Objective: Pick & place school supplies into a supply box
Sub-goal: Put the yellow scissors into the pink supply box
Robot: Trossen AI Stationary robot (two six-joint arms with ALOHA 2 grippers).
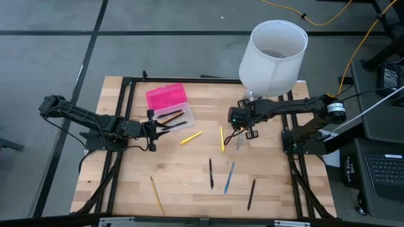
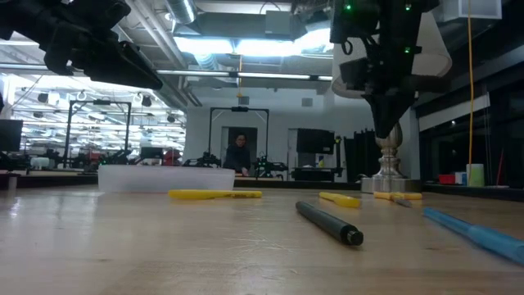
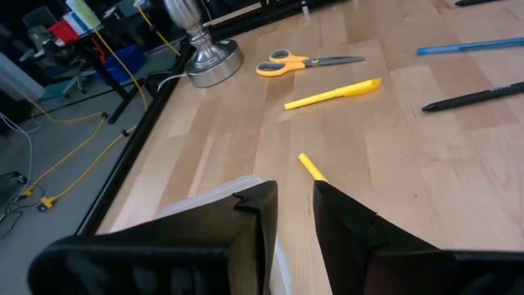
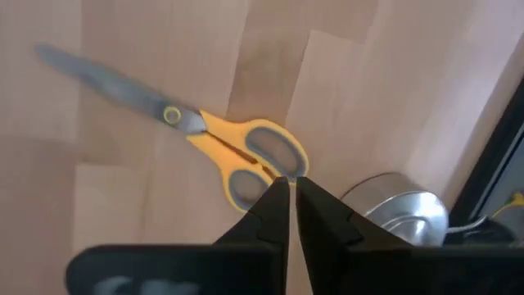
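Note:
The supply box lies open at the table's far left: pink lid point(image 1: 166, 98), clear base point(image 1: 178, 118) with a few pens in it. My left gripper point(image 1: 156, 130) hovers just beside the base, on its near side, narrowly open and empty point(image 3: 295, 197). The yellow-handled scissors point(image 4: 237, 152) lie flat near the lamp base point(image 3: 209, 61). My right gripper point(image 4: 292, 187) hangs above their handles, shut, clear of the table point(image 2: 385, 131). Two yellow pens point(image 1: 191, 137) point(image 1: 221, 139) lie between the arms. A black pen point(image 1: 211, 173), a blue pen point(image 1: 229, 178), another black pen point(image 1: 251, 194) and a yellow pencil point(image 1: 156, 194) lie nearer the near edge.
A large white lampshade point(image 1: 273, 50) on a metal base stands at the table's far right, close behind my right gripper. A black frame runs along the table's left, right and far sides. Bare wood lies between the scattered pens. A person shows far off in the room point(image 2: 238, 152).

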